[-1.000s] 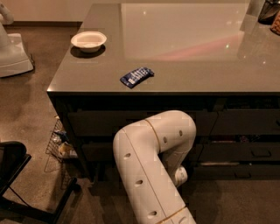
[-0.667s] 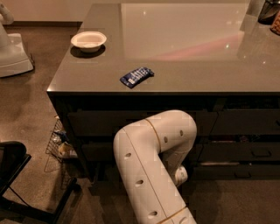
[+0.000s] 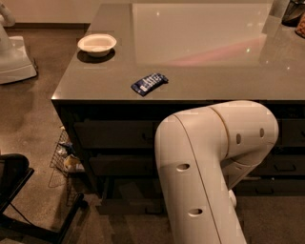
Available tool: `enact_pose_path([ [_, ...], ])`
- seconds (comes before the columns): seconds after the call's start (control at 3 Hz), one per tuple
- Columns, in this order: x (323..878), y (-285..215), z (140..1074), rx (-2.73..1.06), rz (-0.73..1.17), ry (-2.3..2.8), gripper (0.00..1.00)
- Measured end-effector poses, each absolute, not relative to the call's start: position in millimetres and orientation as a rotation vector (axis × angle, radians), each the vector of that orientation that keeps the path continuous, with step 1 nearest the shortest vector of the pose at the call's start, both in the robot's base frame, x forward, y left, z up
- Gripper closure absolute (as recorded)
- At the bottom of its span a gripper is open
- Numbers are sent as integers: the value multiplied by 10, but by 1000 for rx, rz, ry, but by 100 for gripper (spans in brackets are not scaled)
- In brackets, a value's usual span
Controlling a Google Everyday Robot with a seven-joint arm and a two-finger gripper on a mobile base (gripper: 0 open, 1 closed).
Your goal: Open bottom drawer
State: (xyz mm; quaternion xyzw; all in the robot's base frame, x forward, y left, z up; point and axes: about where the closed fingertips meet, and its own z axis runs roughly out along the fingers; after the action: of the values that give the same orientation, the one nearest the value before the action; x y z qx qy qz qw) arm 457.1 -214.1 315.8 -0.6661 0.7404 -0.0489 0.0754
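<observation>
Glossy grey-topped dark cabinet point(image 3: 214, 81) on mottled brown floor point(image 3: 28, 114), pale wall point(image 3: 47, 9) behind

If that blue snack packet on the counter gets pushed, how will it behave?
The blue packet lies flat and looks crinkled, so it is probably light and floppy. On the glossy countertop it would likely slide, not roll. The gripper is hidden behind the arm.

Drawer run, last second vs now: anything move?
The arm visibly moved. The arm is now higher and further right, and the gripper is out of sight behind it. The bottom drawer, the white bowl and the blue packet sit where they were.
</observation>
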Motion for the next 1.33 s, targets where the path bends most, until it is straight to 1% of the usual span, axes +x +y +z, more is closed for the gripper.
enact_pose_path([
  [0.33, 4573, -2140, 3155, -1997, -146, 2220, 100],
  [1.0, 5219, -2188, 2514, -1975, -127, 2115, 100],
  [1.33, 5661, -2179, 2301, -1962, -138, 2070, 100],
])
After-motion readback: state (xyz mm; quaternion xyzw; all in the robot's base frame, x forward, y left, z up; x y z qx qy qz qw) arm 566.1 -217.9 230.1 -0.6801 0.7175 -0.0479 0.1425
